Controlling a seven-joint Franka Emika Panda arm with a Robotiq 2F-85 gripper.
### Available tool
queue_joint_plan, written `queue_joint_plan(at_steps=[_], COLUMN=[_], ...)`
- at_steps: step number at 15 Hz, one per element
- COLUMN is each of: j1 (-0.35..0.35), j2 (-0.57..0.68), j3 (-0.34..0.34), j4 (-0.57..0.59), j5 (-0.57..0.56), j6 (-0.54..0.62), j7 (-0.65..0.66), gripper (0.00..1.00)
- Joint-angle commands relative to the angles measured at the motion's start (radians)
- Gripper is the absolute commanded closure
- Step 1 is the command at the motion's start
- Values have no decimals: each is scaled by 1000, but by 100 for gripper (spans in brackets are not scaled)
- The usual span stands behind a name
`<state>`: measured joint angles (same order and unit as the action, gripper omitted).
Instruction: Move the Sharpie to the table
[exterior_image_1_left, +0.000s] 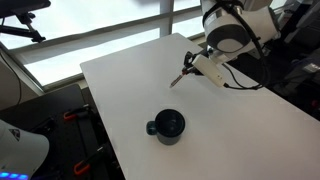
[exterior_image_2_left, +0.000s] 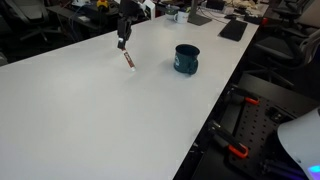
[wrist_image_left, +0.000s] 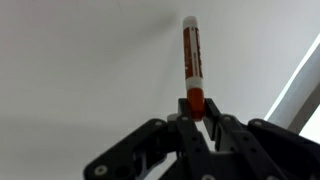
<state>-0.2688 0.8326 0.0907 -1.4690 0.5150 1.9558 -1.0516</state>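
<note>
The Sharpie (wrist_image_left: 192, 60) is a slim marker with a reddish body and end. My gripper (wrist_image_left: 196, 108) is shut on its upper reddish end, and the pen sticks out from the fingertips toward the white table (wrist_image_left: 80, 60). In both exterior views the gripper (exterior_image_1_left: 190, 68) (exterior_image_2_left: 123, 42) holds the Sharpie (exterior_image_1_left: 178, 79) (exterior_image_2_left: 128, 60) tilted, tip down, just above or touching the table (exterior_image_1_left: 240, 130) (exterior_image_2_left: 90, 120) near its far part. I cannot tell whether the tip touches the surface.
A dark round mug (exterior_image_1_left: 167, 126) (exterior_image_2_left: 186, 58) with a handle stands on the table, apart from the gripper. The table edge (wrist_image_left: 295, 80) runs close on the right in the wrist view. Office chairs and desks surround the table.
</note>
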Motion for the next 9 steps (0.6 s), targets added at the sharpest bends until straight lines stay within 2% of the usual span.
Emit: queue_joint_plan(at_steps=[1,2,3,9], j1=[-30,-39,-45,-67], j2=[61,73,82,122], j3=[12,14,15,15], j4=[64,73,81,126], j5=[-8,-5,-4,-16], j6=[-51,-67,-76,-125], j7=[52,66,75,112], gripper=[95,56,55,11])
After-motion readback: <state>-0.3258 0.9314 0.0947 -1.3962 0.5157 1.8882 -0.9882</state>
